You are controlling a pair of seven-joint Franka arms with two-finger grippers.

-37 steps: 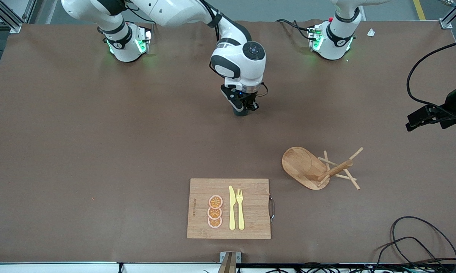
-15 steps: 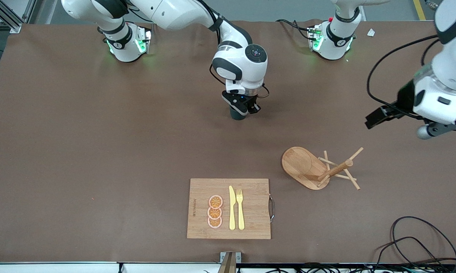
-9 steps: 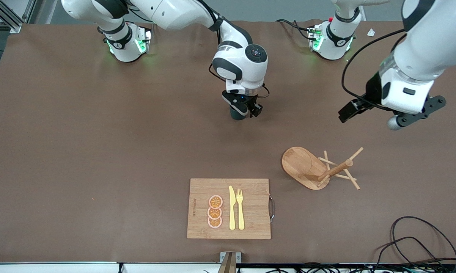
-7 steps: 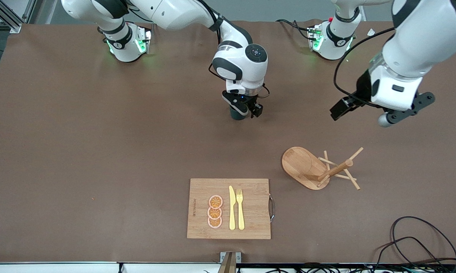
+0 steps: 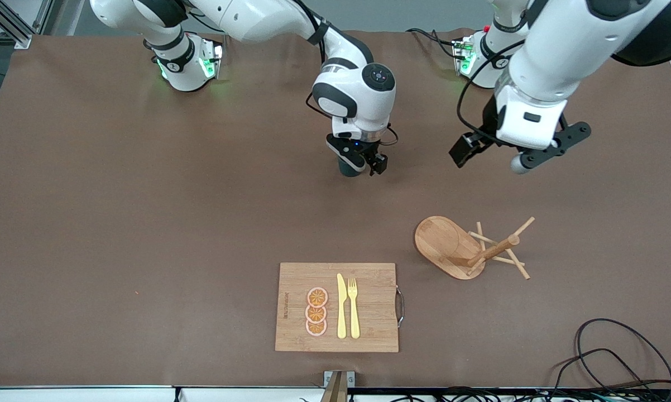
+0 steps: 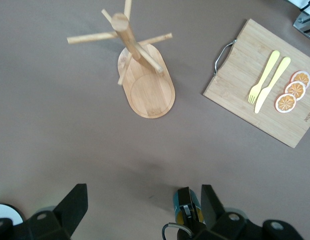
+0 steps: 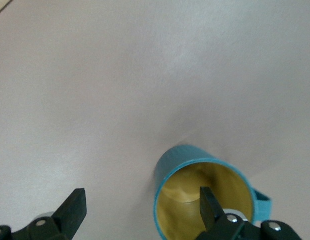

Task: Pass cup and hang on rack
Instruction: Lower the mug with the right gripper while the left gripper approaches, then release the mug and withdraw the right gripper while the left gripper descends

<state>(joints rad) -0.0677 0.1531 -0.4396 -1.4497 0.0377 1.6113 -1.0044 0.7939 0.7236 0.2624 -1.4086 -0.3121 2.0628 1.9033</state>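
Now, with the cup [image 5: 349,167] standing on the surface [image 5: 145,223] mid-table under our right gripper [image 5: 363,166], fingers apart with one inside its rim, we should bring the left gripper [image 5: 489,153], fingers apart, in toward the cup.

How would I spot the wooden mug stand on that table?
Find the bamboo cutting board at the table's camera edge. Just beside it, toward the left arm's end, stands the rack. Its oval base, central post and thin pegs mark it out.
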